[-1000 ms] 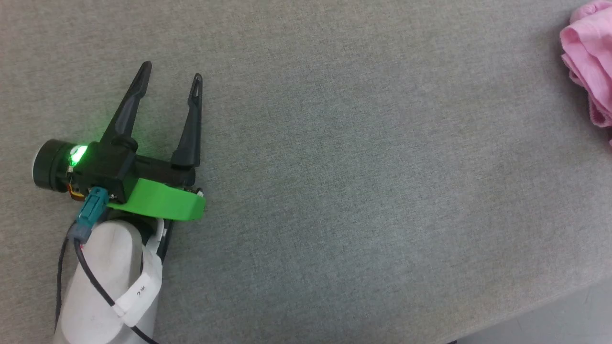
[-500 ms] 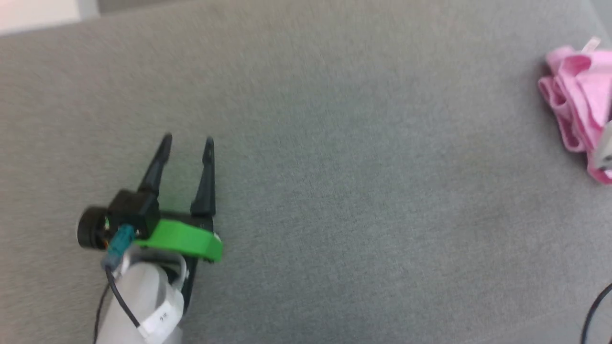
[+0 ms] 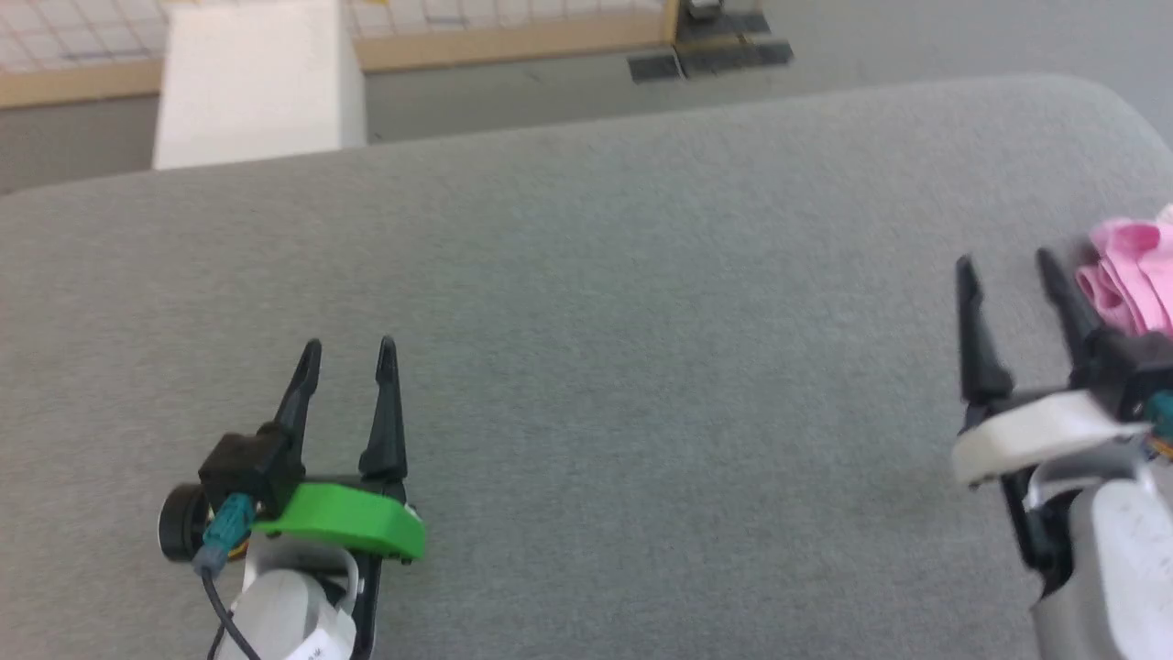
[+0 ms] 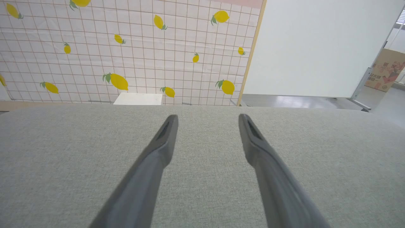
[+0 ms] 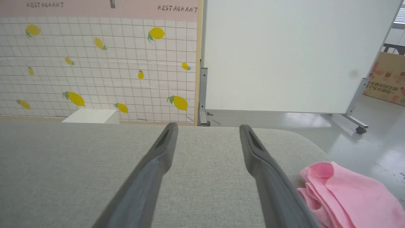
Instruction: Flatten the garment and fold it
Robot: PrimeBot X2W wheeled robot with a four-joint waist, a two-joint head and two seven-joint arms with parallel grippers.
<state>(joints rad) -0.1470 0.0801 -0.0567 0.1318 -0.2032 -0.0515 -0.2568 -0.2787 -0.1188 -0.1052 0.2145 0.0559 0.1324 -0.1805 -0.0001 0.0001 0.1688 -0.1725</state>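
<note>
Jaws of your left gripper [image 3: 349, 346] and right gripper [image 3: 1003, 261] stand apart, empty; the garment [image 3: 1132, 275] sits folded at the surface's [image 3: 586, 302] right edge; leave it there, draw both grippers back

This looks like a test room, a lab, dressed up a bit like a restaurant. Behind the grey cloth worktop [image 5: 63, 164] stands a thin wall [image 4: 126, 57] with squares and yellow lemons, with the word RESTAURANT [image 5: 177, 8] along its top. Behind the worktop too are a white board [image 5: 284, 57] on wheels, a cardboard box [image 5: 386, 79] and a shiny grey floor [image 5: 364, 152].
</note>
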